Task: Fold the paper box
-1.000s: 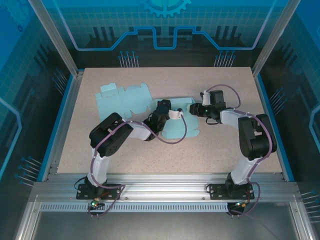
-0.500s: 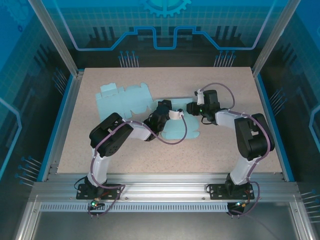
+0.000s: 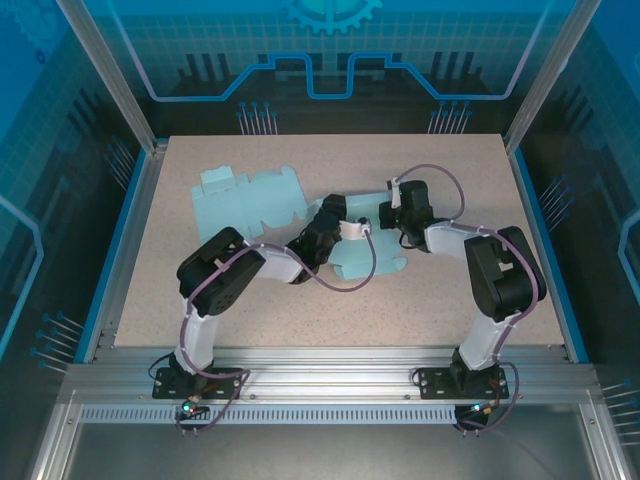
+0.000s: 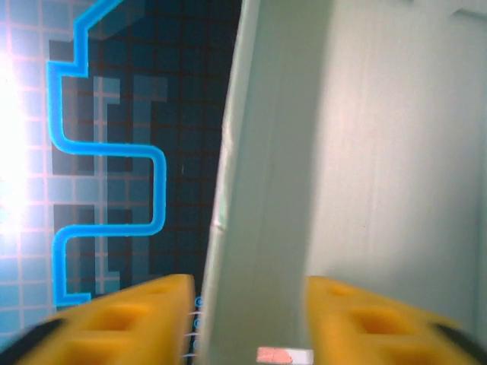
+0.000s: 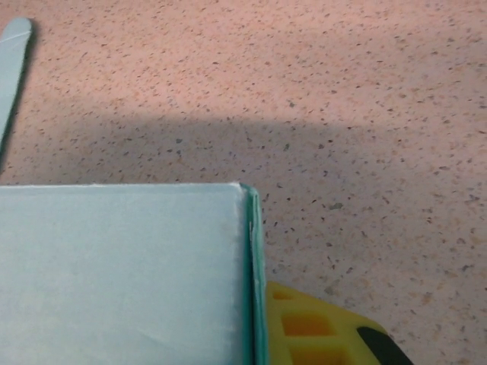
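Both arms are reaching in toward the middle of the speckled table point(image 3: 450, 290), and the pale teal paper box point(image 3: 255, 205) lies spread across the centre. A separate flat, cut-out sheet lies off to the upper left. A partly raised section sits just right of centre, between the two wrists.

The left gripper point(image 3: 333, 207) is at the near-left side of that raised part. Up close, its yellow fingers point(image 4: 144, 312) stand apart, one at each side of the lower frame. An upright cardboard panel point(image 4: 365, 152) rises between them, with the blue-lined back wall point(image 4: 114, 152) off to the left. The jaws are parted, with a sliver of daylight between the left finger and the panel's edge, so nothing is pinched.

The right gripper point(image 3: 388, 218) comes in from the right onto the box's far corner. In its own view, one yellow fingertip point(image 5: 312, 327) sits hard against the panel's teal edge at the bottom. The sheet hides the other finger, so I can't tell whether it's clamped. A loose flap point(image 5: 14, 61) lies at the upper left.
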